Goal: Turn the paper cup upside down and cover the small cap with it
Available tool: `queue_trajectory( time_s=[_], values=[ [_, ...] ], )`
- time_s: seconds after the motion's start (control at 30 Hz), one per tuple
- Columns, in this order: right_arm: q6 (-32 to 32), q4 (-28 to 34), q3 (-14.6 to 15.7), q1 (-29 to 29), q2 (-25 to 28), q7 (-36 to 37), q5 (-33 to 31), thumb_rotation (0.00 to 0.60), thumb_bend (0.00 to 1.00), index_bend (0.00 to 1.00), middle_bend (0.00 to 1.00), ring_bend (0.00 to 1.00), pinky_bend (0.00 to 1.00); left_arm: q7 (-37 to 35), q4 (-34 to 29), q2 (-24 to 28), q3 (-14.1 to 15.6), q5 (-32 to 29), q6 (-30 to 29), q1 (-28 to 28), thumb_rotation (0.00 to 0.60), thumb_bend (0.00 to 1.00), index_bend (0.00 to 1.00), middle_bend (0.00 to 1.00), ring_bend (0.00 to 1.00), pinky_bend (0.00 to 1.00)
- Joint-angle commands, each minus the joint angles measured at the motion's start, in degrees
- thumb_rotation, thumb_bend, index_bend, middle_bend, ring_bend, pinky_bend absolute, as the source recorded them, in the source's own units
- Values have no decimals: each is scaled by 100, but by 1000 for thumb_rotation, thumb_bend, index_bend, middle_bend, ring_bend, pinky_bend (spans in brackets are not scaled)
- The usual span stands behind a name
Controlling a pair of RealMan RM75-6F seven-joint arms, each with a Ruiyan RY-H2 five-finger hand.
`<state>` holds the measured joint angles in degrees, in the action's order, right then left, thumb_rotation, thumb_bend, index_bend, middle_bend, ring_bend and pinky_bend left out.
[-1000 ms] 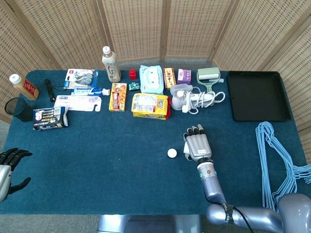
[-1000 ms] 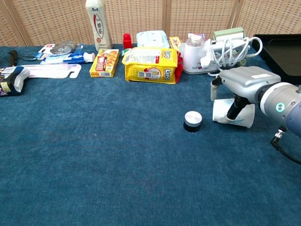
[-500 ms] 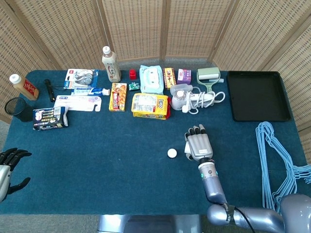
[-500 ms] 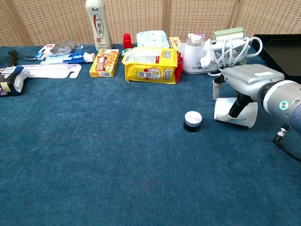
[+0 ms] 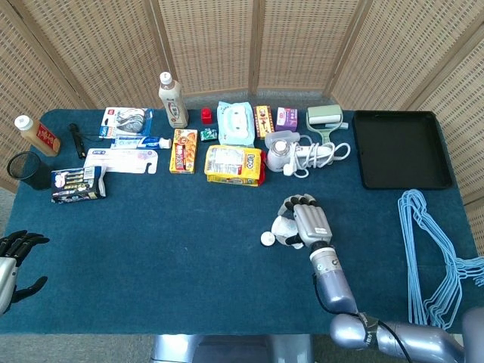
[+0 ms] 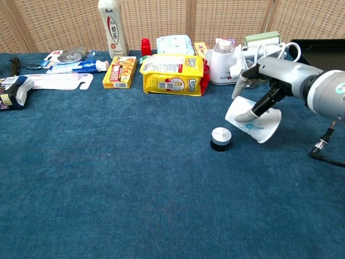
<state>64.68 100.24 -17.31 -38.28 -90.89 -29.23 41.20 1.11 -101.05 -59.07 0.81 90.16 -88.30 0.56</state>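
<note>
Right hand grips tilted paper cup, just to the right of small cap.

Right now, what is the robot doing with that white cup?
The robot's right hand is holding the paper cup tilted in the air, just to the right of the small cap on the blue table. The cup is not over the cap yet. The left hand waits at the table's near left edge, holding nothing.
</note>
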Motion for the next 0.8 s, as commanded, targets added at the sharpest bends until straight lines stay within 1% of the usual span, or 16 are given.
queue_trajectory(
  time_s=[0.03,0.13,0.23,0.4,0.53,0.67,0.8],
  values=[
    [-316,259,-290,172,167,856,-46,561,250,489,260,167,77,19,-17,8,2,5,0,1,600,179,281,280,174,183],
    [-546,283,-366,260,184,1437,17,558,250,494,273,180,77,44,-47,23,6,11,11,6,600,180,281,280,174,183],
    [-688,221,-362,294,174,1788,120,556,250,495,275,183,76,68,-76,41,5,7,6,4,600,179,281,280,174,183],
    [-790,115,-429,348,9,2415,230,556,250,495,275,183,75,92,-105,77,11,0,-16,-16,600,179,281,280,174,183],
    [-744,-61,-430,353,-169,2710,445,561,250,495,275,183,74,90,-125,104,16,-6,-44,-38,600,179,282,280,174,183],
    [-636,-172,-498,365,-359,3002,580,559,249,495,275,183,74,87,-135,133,26,-22,-59,-62,600,179,282,280,174,183],
    [-548,-279,-500,342,-554,3140,673,556,248,490,275,183,73,65,-153,157,38,-10,-57,-68,600,178,281,280,174,183]
  ],
)
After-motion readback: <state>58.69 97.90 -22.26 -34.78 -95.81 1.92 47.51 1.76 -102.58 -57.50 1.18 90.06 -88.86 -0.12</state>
